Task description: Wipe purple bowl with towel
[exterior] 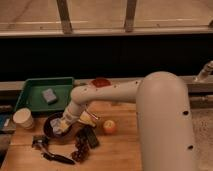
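The purple bowl (49, 131) is a dark round dish at the left of the wooden table. My gripper (61, 125) reaches down into it from the right, at the end of the white arm (115, 92). A pale patch (56, 126) under the gripper, inside the bowl, looks like the towel. It cannot be told apart from the gripper with certainty. The arm hides the bowl's right rim.
A green tray (31, 97) holding a blue sponge (49, 95) stands behind the bowl. A white cup (23, 118) is on its left. An orange fruit (109, 126), a yellow item (89, 118), a dark remote-like object (90, 136), a black tool (56, 158) and a red dish (101, 82) lie around.
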`<state>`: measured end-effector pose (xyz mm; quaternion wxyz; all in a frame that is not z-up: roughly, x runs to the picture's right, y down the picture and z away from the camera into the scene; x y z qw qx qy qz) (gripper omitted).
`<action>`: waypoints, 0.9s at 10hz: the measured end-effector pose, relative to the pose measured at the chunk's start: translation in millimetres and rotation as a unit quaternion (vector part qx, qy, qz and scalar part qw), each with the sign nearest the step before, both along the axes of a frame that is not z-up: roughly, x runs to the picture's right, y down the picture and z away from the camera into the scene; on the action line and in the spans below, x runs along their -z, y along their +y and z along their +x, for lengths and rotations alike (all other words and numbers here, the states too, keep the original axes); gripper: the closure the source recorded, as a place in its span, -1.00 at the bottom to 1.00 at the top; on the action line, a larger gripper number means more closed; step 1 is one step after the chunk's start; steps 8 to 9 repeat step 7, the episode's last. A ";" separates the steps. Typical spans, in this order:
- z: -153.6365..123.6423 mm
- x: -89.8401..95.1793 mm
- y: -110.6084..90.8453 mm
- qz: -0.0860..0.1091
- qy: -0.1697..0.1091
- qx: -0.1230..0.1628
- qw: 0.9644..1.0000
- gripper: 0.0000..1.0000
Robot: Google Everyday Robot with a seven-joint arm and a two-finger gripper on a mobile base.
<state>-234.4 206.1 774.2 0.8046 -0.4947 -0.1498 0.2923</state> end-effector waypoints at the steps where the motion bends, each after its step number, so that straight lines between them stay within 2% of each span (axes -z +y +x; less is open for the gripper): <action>1: -13.2 -4.0 -8.4 0.007 -0.007 0.003 1.000 1.00; 4: -45.7 -0.5 -26.9 0.029 -0.037 0.012 0.999 1.00; 7: -56.5 22.6 -19.0 0.044 -0.063 0.025 0.997 1.00; 9: -56.5 22.6 -19.0 0.044 -0.063 0.025 0.997 1.00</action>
